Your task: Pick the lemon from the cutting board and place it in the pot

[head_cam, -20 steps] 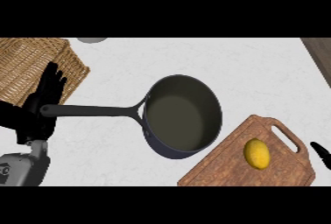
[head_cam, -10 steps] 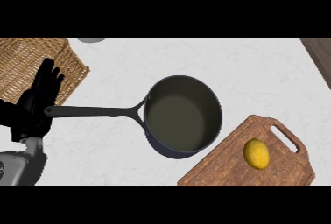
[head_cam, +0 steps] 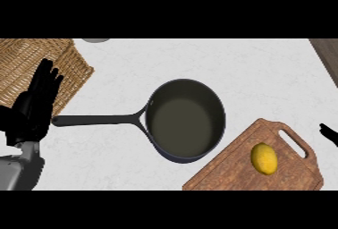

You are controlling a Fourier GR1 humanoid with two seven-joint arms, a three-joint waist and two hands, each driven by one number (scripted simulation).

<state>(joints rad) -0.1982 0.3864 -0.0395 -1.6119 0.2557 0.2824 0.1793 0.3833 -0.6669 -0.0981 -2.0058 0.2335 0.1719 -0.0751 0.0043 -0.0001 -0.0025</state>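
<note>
A yellow lemon [head_cam: 264, 158] lies on the wooden cutting board [head_cam: 224, 172] at the lower right. The dark pot [head_cam: 187, 120] sits mid-counter, its long handle [head_cam: 95, 119] pointing left; nothing is inside it. My left hand [head_cam: 36, 105] stands open at the left edge, fingers up, resting beside the handle's end and over the basket's edge. Only a sliver of my right hand [head_cam: 329, 133] shows at the right edge, just right of the board's handle slot and apart from the lemon.
A woven wicker basket [head_cam: 30, 67] fills the upper left corner. A grey round object [head_cam: 96, 40] peeks in at the top edge. A dark wooden strip [head_cam: 328, 56] runs down the upper right corner.
The right hand's tip went out of view half a second ago and now shows higher along the right edge. The left hand drifted slightly left. The lemon has not moved, but the pot has shifted, its handle's end now lower and further right.
</note>
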